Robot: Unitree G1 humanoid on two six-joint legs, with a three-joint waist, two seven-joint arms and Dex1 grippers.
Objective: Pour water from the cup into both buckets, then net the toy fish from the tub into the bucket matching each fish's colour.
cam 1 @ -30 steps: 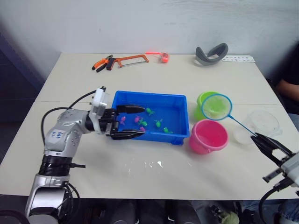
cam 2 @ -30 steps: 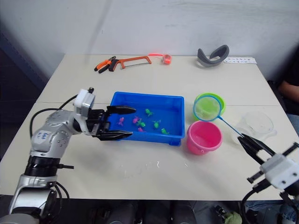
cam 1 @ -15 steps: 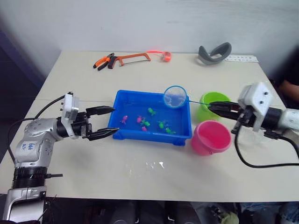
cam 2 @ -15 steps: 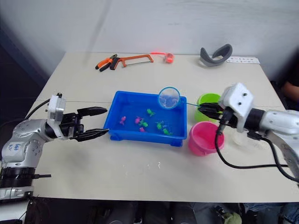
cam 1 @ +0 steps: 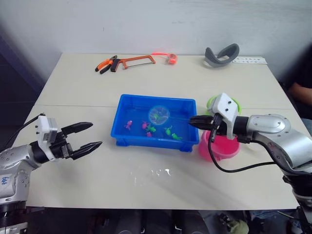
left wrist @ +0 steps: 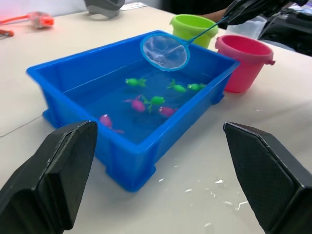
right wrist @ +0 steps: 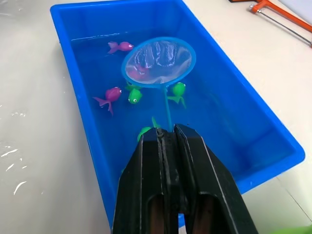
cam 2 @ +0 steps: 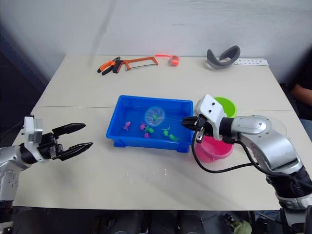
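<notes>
The right claw is pinching the thin handle of the net. The net lies almost flat and points sideways across the desk, with its round hoop toward the robot's left, over the middle of the blue tub. Half a second ago the hoop was higher, by the tub's far right corner; now it sits low above the water and the little fish. The right claw has come closer to the tub, in front of the pink bucket and green bucket. The left claw is spread wide and holds nothing. It has pulled back, away from the tub.
</notes>
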